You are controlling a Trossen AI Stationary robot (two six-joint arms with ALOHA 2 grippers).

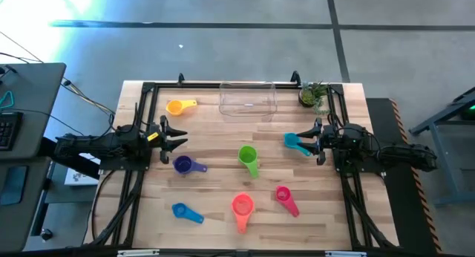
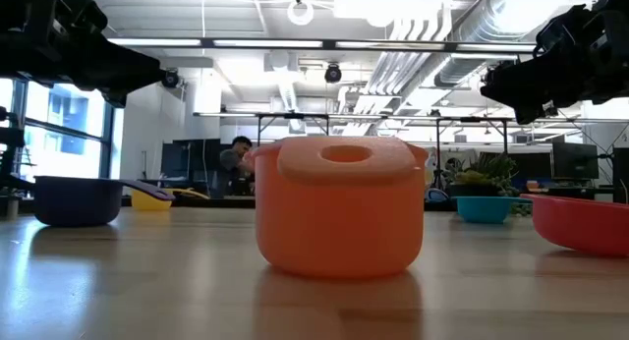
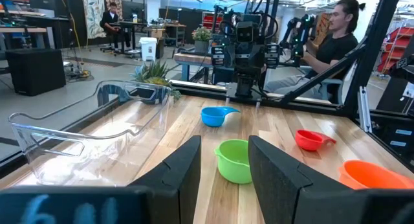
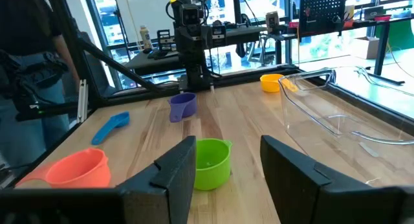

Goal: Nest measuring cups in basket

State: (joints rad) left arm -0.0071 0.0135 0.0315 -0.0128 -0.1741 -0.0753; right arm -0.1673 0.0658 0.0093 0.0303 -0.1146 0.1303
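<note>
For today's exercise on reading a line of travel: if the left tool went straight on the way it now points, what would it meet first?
Most likely the green measuring cup, which sits framed between the left tool's open fingers. The purple measuring cup lies nearer but appears off to one side. The tool seems raised above the table, so it might pass over the cup.

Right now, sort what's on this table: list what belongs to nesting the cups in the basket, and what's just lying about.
Belongs to the job:
yellow cup
purple cup
green cup
teal cup
blue cup
coral cup
pink cup
clear basket, nothing in it yet

Just lying about:
potted plant by the basket
</note>
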